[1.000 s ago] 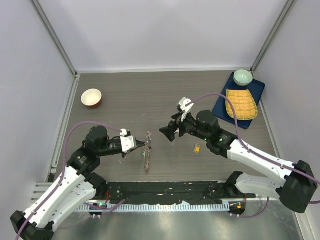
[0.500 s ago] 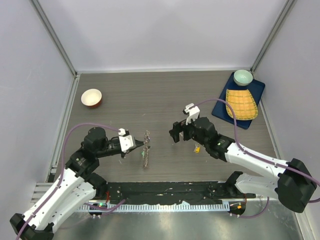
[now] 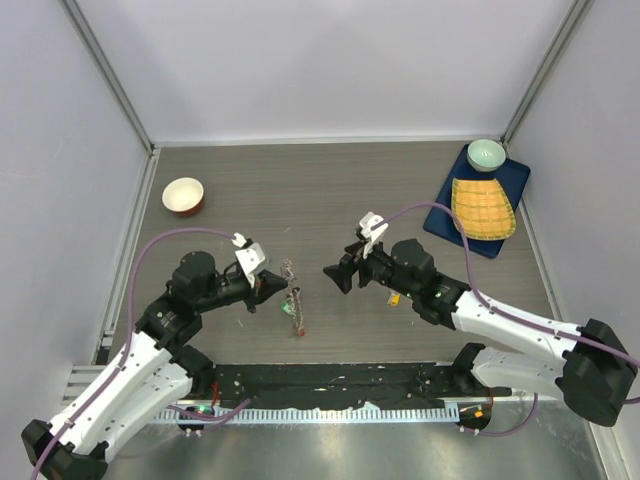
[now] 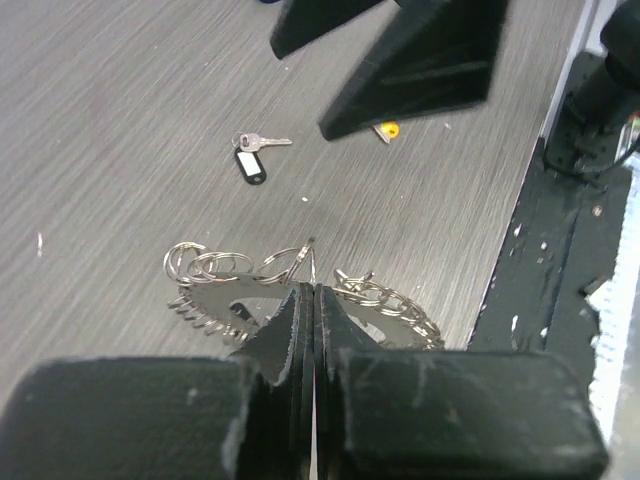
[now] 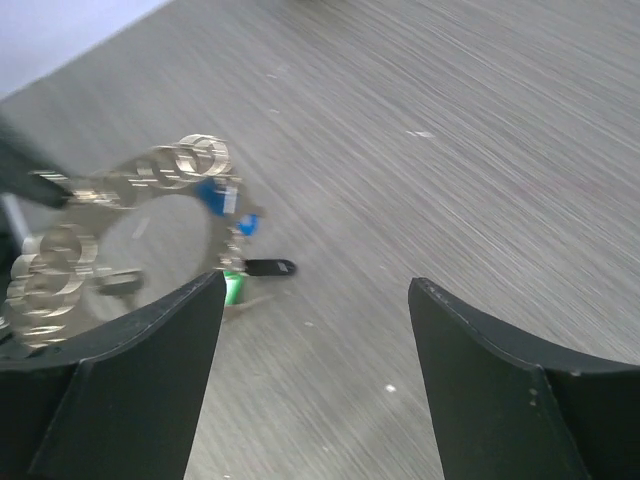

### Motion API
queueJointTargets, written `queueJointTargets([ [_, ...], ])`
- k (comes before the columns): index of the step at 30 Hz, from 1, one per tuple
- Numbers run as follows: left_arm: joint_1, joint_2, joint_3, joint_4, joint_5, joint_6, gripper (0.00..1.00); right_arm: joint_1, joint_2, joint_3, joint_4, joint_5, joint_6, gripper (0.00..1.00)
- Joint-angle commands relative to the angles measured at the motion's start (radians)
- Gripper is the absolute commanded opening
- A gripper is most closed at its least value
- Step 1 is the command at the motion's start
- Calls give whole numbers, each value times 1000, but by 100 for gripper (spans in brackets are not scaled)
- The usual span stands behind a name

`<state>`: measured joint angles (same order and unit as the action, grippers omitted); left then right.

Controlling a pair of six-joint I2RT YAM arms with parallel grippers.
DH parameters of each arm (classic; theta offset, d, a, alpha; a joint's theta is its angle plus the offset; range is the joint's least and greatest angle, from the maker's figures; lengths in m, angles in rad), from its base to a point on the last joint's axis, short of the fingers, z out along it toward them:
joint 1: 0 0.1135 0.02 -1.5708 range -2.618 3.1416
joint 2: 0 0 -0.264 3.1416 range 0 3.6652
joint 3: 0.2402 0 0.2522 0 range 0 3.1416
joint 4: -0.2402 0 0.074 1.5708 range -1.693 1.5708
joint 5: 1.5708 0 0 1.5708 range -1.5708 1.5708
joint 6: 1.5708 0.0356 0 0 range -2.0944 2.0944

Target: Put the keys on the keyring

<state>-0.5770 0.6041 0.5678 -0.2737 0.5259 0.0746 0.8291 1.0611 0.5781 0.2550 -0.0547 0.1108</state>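
I hold the keyring point(image 4: 210, 266) clamped in my left gripper point(image 4: 312, 300) and should bring my right gripper point(image 5: 313, 300), jaws apart, to the keyring.

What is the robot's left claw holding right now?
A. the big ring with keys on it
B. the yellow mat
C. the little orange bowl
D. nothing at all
A: in the left wrist view the left claw is pinched shut on the rim of the keyring.
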Motion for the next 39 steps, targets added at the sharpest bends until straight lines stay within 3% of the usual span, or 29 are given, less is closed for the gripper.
queueJointTargets([
  [1,-4,-29,-23,128,-82,-225,0,87,-26,20,162,-69,-26,77],
  [9,-4,-43,-75,176,-132,-346,0,208,94,57,291,-13,-13,52],
  [13,-4,-41,-79,176,-127,-346,0,237,157,98,294,1,-36,47],
  [30,-4,-38,-75,176,-107,-340,0,255,272,132,362,88,-51,40],
  [39,-4,-29,-75,180,-99,-343,0,255,316,163,343,0,-53,38],
])
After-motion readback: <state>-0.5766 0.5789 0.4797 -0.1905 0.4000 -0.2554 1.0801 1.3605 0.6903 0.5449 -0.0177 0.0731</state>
